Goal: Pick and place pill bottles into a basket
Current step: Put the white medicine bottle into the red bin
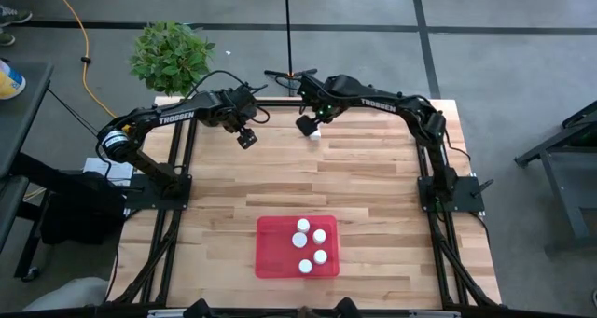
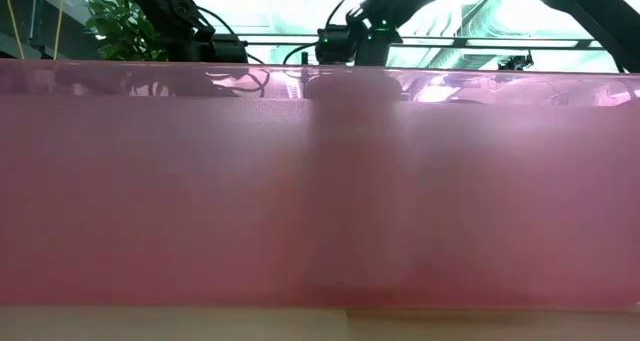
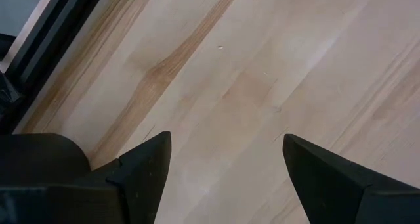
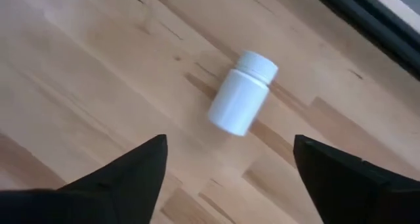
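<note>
A white pill bottle (image 4: pixel 241 96) with a white cap rests on the wooden table near its far edge, also visible in the high view as a pill bottle (image 1: pixel 316 132). My right gripper (image 4: pixel 230 161) hovers open just above it, and the bottle lies a little beyond the fingertips. In the high view this right gripper (image 1: pixel 308 125) is at the far middle. The basket, a red tray (image 1: pixel 270 257), sits near the front edge with several white-capped bottles (image 1: pixel 311 242) standing in it. My left gripper (image 3: pixel 226 158) stands open over bare wood at the far left (image 1: pixel 246 137).
A potted green plant (image 1: pixel 171 55) stands beyond the far left corner. The tray's pink wall (image 2: pixel 320 181) fills most of the low view. Bare wood lies between the tray and both grippers.
</note>
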Tool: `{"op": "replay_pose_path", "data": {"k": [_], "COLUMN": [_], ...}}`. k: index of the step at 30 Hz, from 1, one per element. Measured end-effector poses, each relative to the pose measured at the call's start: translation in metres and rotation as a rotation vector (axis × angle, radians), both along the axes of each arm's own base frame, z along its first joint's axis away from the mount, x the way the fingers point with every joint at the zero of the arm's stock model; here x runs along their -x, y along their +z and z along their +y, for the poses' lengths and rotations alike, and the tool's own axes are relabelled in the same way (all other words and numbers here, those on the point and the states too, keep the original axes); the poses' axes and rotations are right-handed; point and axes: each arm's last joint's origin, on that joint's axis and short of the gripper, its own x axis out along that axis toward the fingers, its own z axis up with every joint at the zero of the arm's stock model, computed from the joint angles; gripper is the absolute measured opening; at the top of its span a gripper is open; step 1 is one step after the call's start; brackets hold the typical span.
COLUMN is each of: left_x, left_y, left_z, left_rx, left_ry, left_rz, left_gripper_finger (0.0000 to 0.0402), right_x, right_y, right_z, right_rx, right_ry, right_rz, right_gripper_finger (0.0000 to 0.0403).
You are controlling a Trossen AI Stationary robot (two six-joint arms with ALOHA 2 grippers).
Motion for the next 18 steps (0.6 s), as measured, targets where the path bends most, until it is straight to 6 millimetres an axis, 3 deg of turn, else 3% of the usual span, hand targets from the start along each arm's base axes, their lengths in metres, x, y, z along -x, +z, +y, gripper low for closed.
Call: {"op": "replay_pose_path", "data": {"k": [5, 18], "left_x": [0.000, 0.000], "left_y": [0.000, 0.000], "left_z": [0.000, 0.000], "left_rx": [0.000, 0.003], "left_ry": [-0.001, 0.011], "left_rz": [0.000, -0.003], "left_gripper_finger": [0.0326, 0.0326], "right_x": [0.002, 0.001], "right_y": [-0.008, -0.012], "right_z": [-0.004, -0.010], "right_rx": [-0.044, -0.089], "right_ry": [-0.045, -0.135], "right_rz": [-0.027, -0.079], "right_gripper_finger": [0.0341, 0.0344]}}
